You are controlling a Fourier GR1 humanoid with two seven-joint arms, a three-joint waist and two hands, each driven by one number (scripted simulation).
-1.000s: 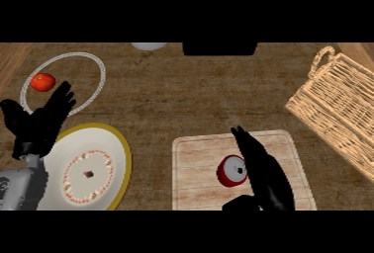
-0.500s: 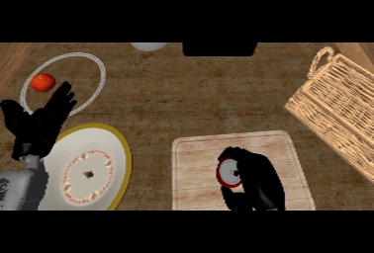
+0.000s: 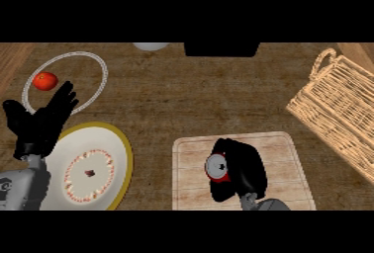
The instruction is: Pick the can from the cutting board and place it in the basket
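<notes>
We see the can (image 3: 217,167) upright on the pale wooden cutting board (image 3: 281,148), its round grey end facing up; our right hand (image 3: 245,168) curls around its red body from the right. The woven wicker basket (image 3: 340,111) sits well apart at right; our left hand (image 3: 40,121) rests with fingers spread beside a yellow-rimmed plate (image 3: 120,148).

Can (image 3: 217,167) on cutting board (image 3: 281,163), inside the curled fingers of right hand (image 3: 241,168). Basket (image 3: 340,111) on counter (image 3: 197,94), right of and beyond right hand, well apart from it. Left hand (image 3: 40,121) at left edge, fingers up. Plate (image 3: 91,168) just right of left hand. Wire ring (image 3: 66,81) beyond left hand; round fruit (image 3: 45,80) inside the ring
</notes>
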